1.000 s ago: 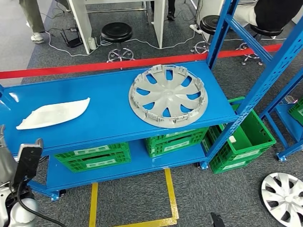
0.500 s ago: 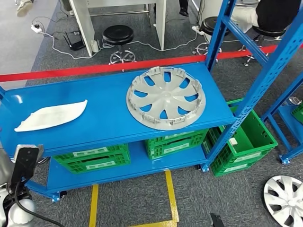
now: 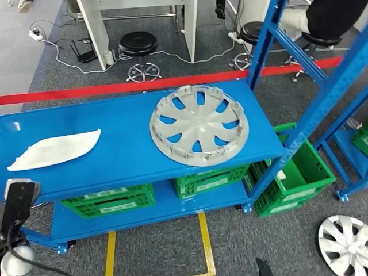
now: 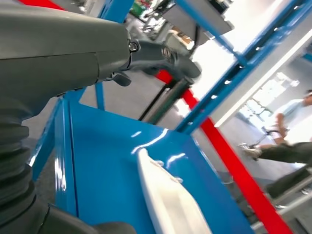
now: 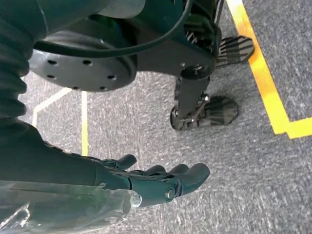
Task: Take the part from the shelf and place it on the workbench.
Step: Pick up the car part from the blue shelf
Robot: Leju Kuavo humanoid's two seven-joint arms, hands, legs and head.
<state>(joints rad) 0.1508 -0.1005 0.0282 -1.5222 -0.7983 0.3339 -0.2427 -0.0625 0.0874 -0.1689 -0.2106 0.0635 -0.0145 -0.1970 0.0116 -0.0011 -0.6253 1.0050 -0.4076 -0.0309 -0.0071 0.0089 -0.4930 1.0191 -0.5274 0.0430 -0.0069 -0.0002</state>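
Note:
A blue shelf (image 3: 126,149) carries two parts. A white elongated part (image 3: 54,149) lies at its left end and a grey wheel cover (image 3: 199,125) lies at its right. My left wrist (image 3: 18,200) rises at the shelf's front left corner, just below the white part. In the left wrist view my left hand (image 4: 154,51) hovers above the shelf top with fingers apart and nothing in it, and the white part (image 4: 167,200) lies beyond it. My right hand (image 5: 162,183) hangs over the grey floor, fingers stretched out, holding nothing.
Green crates (image 3: 110,198) sit on the lower shelf, and another green crate (image 3: 299,172) stands on the floor at right. A white wheel cover (image 3: 345,241) lies on the floor. Blue uprights (image 3: 312,109) rise at right. Red tape (image 3: 78,89), stools and a person (image 4: 290,136) are behind.
The whole picture has shifted: the camera has moved, so the shelf sits a little lower and further left. My left wrist shows lower at the frame's corner. The parts lie as before.

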